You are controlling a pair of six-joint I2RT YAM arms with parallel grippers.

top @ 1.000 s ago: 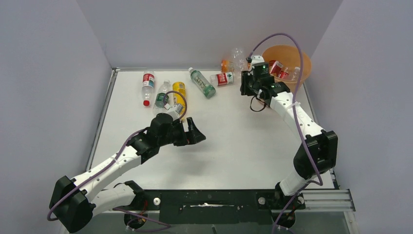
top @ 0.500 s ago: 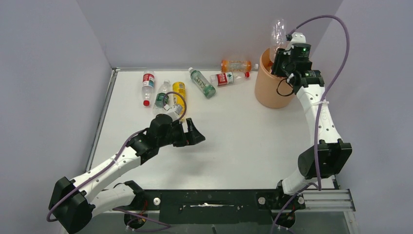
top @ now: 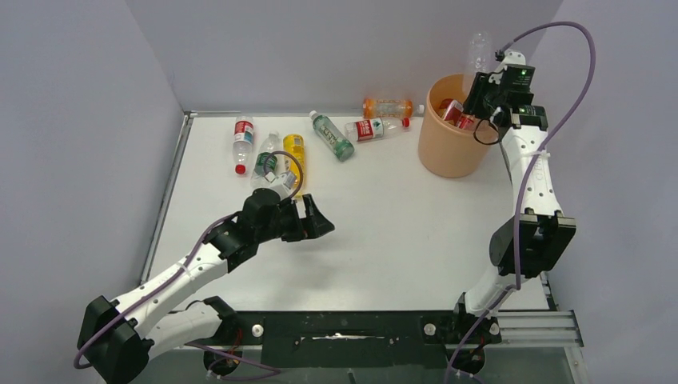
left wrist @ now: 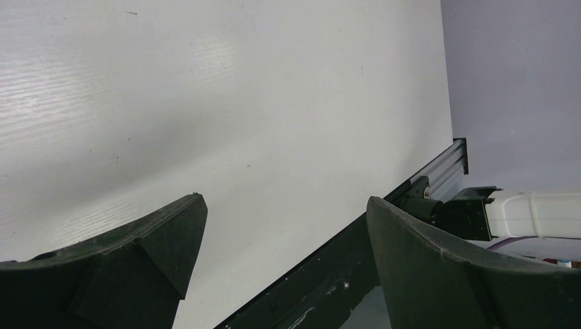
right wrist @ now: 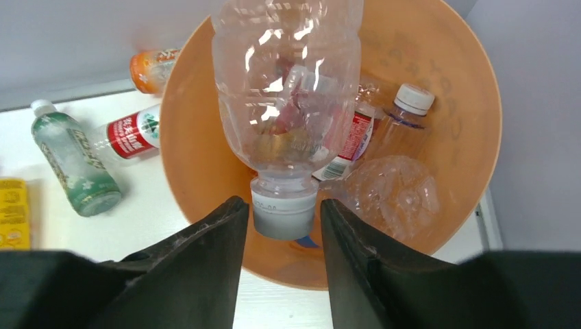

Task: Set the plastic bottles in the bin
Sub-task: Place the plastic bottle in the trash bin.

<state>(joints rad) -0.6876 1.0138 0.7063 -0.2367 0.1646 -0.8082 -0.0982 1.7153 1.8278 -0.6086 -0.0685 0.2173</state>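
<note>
My right gripper is letting go of the white cap of a clear plastic bottle over the open peach-orange bin. Inside the bin lie a red-labelled bottle, a clear one with a white cap and a crushed clear one. On the table lie an orange bottle, a red-labelled one, a green one, a yellow one, a green-labelled one and a red-capped one. My left gripper is open and empty over bare table.
The bin stands at the table's far right corner, close to the back and right walls. The loose bottles lie along the far edge. The black base rail runs along the near edge.
My right gripper has carried the clear bottle higher and to the right, over the bin's opening. The left arm has barely moved.
</note>
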